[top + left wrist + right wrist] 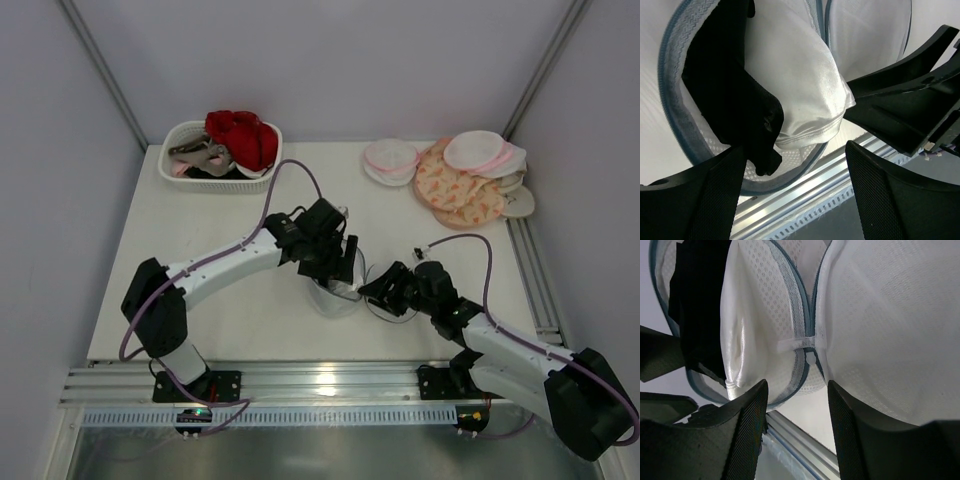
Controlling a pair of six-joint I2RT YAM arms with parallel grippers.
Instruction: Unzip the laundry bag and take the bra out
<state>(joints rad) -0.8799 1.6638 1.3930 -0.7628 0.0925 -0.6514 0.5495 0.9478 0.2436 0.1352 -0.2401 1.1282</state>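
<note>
A: When viewed from overhead, where to find the round laundry bag (pixel 335 297) of translucent white-grey mesh with a dark grey zipper rim?

B: Near the front middle of the white table (pixel 220 210), directly below the left gripper (pixel 340 270), with the right gripper (pixel 373 290) just beside. Well apart at the back: a white slatted basket (pixel 175 165) holding a red garment (pixel 242 135), plus pink-rimmed white round pouches (pixel 390 158) and peach patterned pouches (pixel 455 190).

A: And through the left wrist camera?

B: Zipper rim parted. In the open mouth, a plain white satin bra (pixel 805 85), lying against something black; cannot tell what. Left pads (pixel 710 200) spread wide, clamped on nothing visible.

A: Through the right wrist camera?

B: Mesh wall close up, with a white pull tab (pixel 807 342) just above the gap. Right fingers (pixel 740 440) parted too, mesh, zipper rim and a silver rail (pixel 795 440) showing between, nothing pinched.
</note>
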